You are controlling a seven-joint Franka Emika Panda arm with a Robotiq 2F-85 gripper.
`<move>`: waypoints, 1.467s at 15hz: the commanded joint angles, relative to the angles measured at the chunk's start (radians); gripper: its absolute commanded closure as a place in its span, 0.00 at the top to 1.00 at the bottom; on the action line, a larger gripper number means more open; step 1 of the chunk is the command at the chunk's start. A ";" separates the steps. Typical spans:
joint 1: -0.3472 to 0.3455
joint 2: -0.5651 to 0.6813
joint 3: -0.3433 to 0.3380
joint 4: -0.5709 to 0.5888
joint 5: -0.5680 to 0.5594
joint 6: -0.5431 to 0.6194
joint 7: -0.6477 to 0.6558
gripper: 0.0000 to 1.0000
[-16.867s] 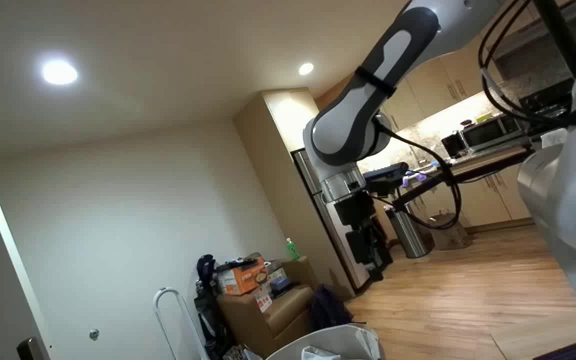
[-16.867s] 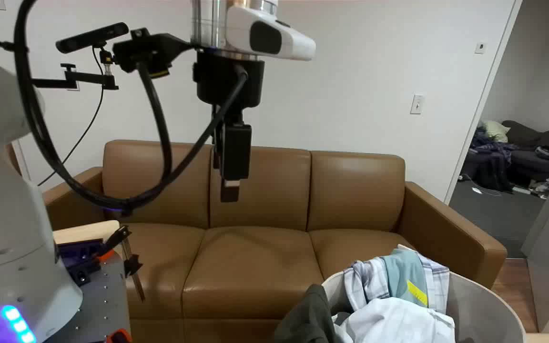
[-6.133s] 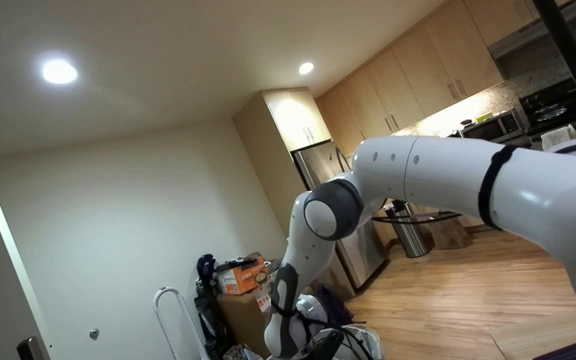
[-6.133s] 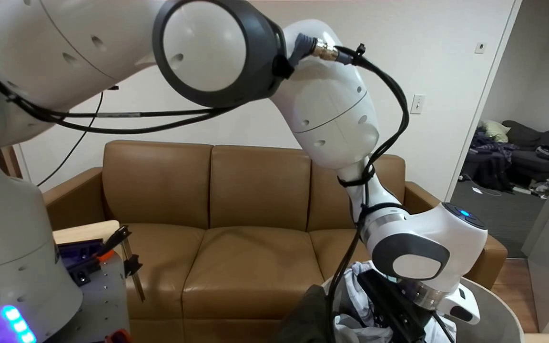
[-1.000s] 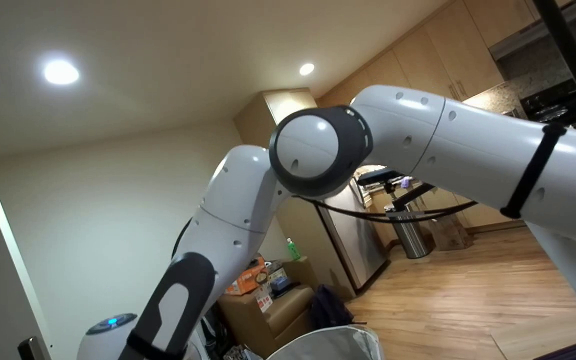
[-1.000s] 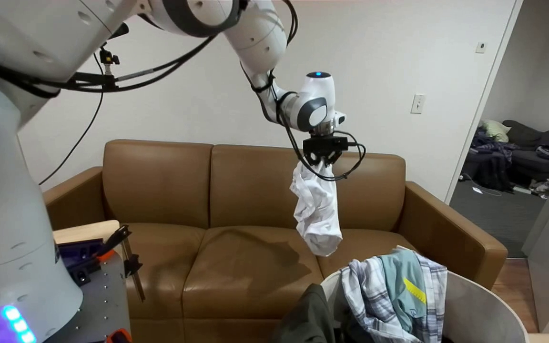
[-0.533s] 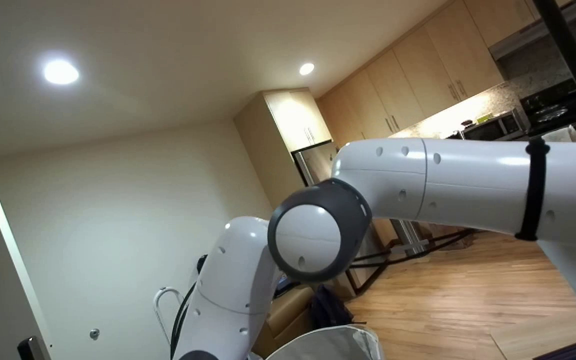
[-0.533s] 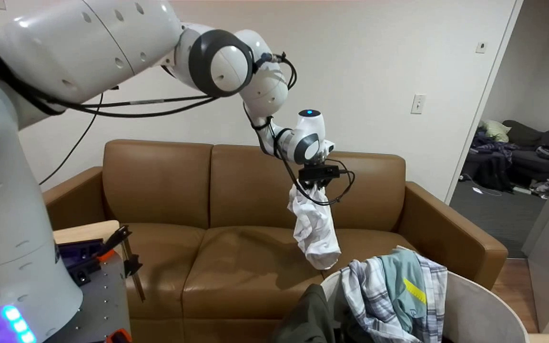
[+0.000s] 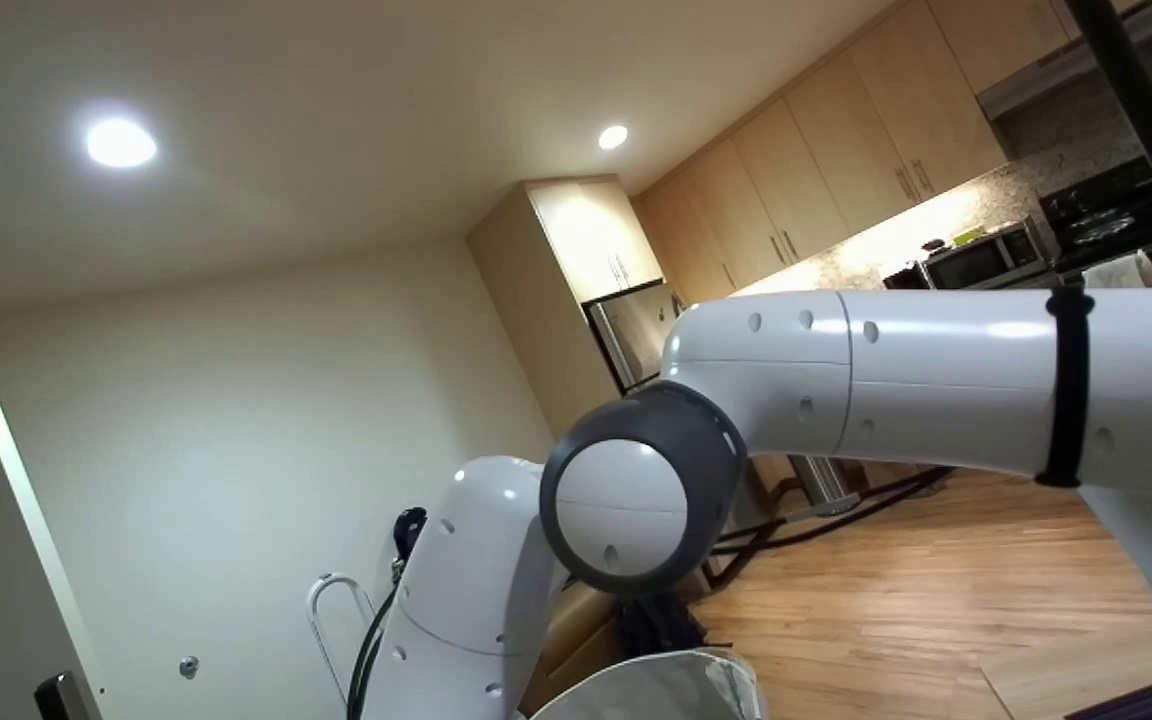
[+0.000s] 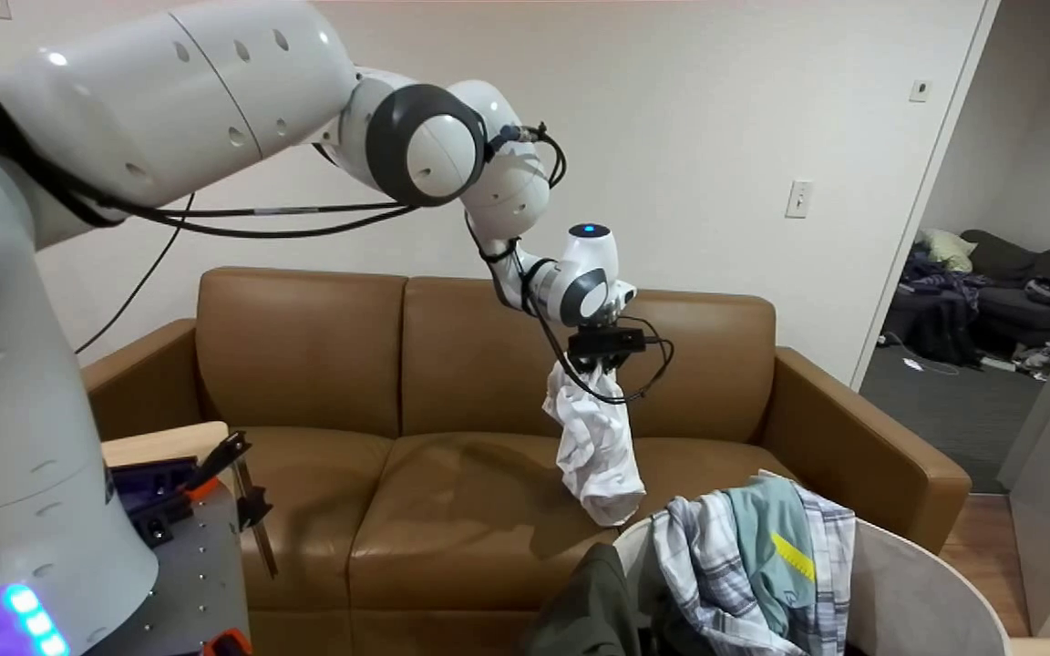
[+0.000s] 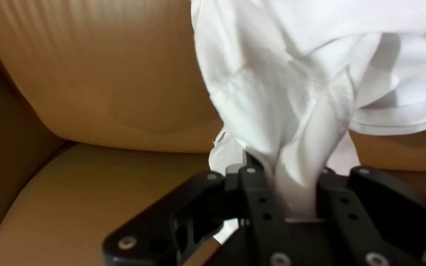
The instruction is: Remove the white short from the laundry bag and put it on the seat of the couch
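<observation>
1. A grey metal stand [image 10: 201, 579], a clamp [image 10: 253, 508] at its edge.
2. The brown couch [image 10: 498, 360], stretching across the middle.
3. The gripper [image 11: 290, 175] pinches the white garment [image 10: 596, 456], dangling by the couch; whether it touches the seat [image 10: 479, 560], I can't tell.
4. The laundry bag [image 10: 921, 588], plaid cloth [image 10: 707, 558] at its rim, hides part of the couch.
5. Farther back, a dark sofa [image 10: 1013, 314].

In an exterior view, two ceiling lamps [image 9: 121, 143] burn out to white, a glow brightens the kitchen backsplash [image 9: 871, 258], and highlights streak the glossy arm [image 9: 776, 390]. In an exterior view, soft shadows spread over the couch seat [image 10: 479, 510]. In the wrist view, the white cloth [image 11: 290, 92] nearly washes out near the top and blurs where it narrows into the tool [image 11: 287, 171].
</observation>
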 commanded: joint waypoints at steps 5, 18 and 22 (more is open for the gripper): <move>0.035 0.166 0.065 0.184 -0.029 -0.045 -0.085 0.06; 0.040 0.355 0.160 0.453 0.069 -0.335 -0.301 0.67; 0.044 0.320 0.151 0.488 0.103 -0.559 -0.392 0.93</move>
